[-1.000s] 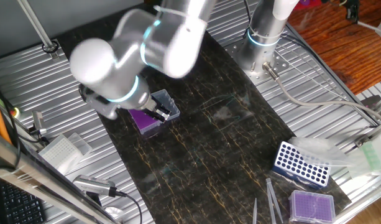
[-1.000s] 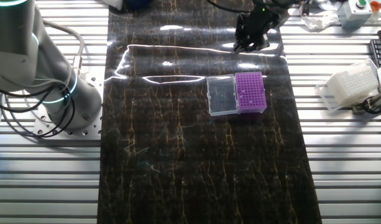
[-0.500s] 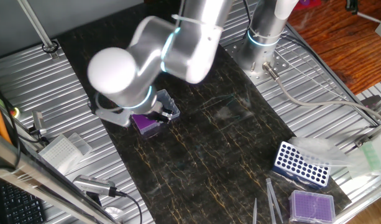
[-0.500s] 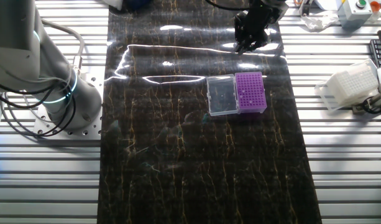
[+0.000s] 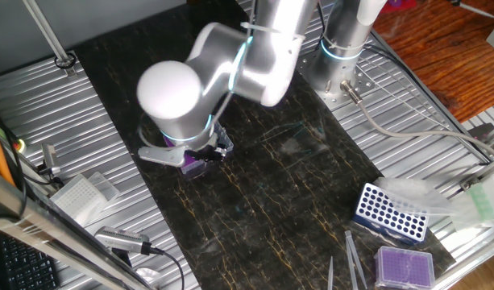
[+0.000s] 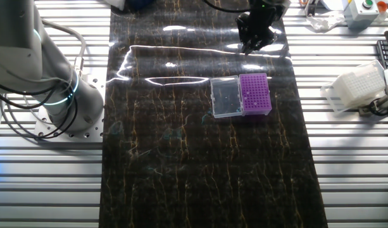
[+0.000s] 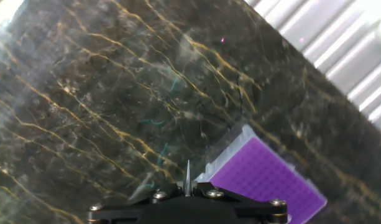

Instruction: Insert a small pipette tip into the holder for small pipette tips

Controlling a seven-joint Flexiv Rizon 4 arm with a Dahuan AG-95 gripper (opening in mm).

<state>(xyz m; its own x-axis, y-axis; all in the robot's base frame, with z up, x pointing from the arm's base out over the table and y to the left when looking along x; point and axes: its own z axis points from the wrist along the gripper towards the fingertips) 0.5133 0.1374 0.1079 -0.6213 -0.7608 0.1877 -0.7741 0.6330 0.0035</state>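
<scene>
The holder for small pipette tips (image 6: 255, 94) is a deep-purple rack on the dark mat, with its clear lid (image 6: 225, 97) open to its left. In the one fixed view my arm hides most of the holder (image 5: 192, 165). My gripper (image 6: 254, 38) hangs above the mat, just beyond the holder's far side. In the hand view the gripper (image 7: 188, 186) is shut on the small pipette tip (image 7: 188, 173), a thin clear cone pointing out from between the jaws. The holder (image 7: 261, 180) lies to the lower right of the tip there.
A blue-and-white rack (image 5: 392, 211), a lilac rack (image 5: 404, 264) and tweezers (image 5: 353, 258) lie at the mat's near right corner. A white rack (image 6: 358, 85) stands off the mat. A second arm's base (image 6: 61, 95) stands beside the mat.
My arm has swung right in the one fixed view and now covers more of the purple holder. In the other fixed view the gripper has shifted only slightly. The holder has not moved.
</scene>
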